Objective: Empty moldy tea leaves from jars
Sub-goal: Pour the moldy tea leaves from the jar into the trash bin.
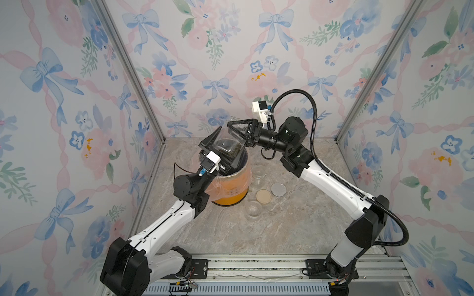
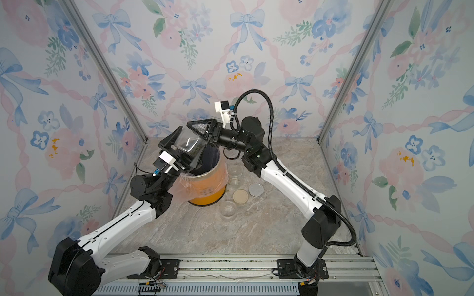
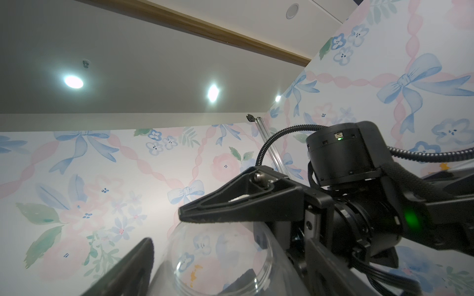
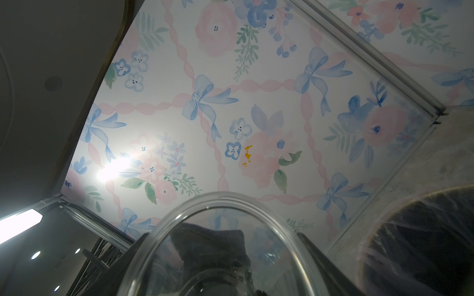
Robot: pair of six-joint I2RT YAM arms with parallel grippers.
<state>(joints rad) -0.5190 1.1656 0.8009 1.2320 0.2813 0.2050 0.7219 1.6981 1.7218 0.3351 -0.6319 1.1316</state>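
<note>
**Fig.** Closest to the lens in the right wrist view lies the clear rim of the tilted jar (image 4: pixel 225 202), with the plastic-lined bin (image 4: pixel 410 197) beside it. In both top views we see the right gripper (image 1: pixel 234 137) clamped on this jar, holding it tipped above the bin's open mouth so that whatever falls lands in the liner. The tea leaves (image 1: pixel 237 148) show as a dark olive mass inside the glass, and we judge them not yet shed. The left gripper (image 1: pixel 227 147) brackets the same jar with its jaws apart. The left wrist view shows a gap between one finger (image 3: pixel 128 266) and the glass, so we read this gripper as a steadying guard, not a grip. On the marble table (image 1: pixel 282 230), the far empty jar (image 1: pixel 259 174) and the near empty jar (image 1: pixel 254 208) stand upright just beside the bin. The beige lid (image 1: pixel 263 196), silver lid (image 1: pixel 278 189) and translucent lid (image 1: pixel 298 196) lie flat near them, parked clear of the pour. We judge this to be the last of three emptyings.
</note>
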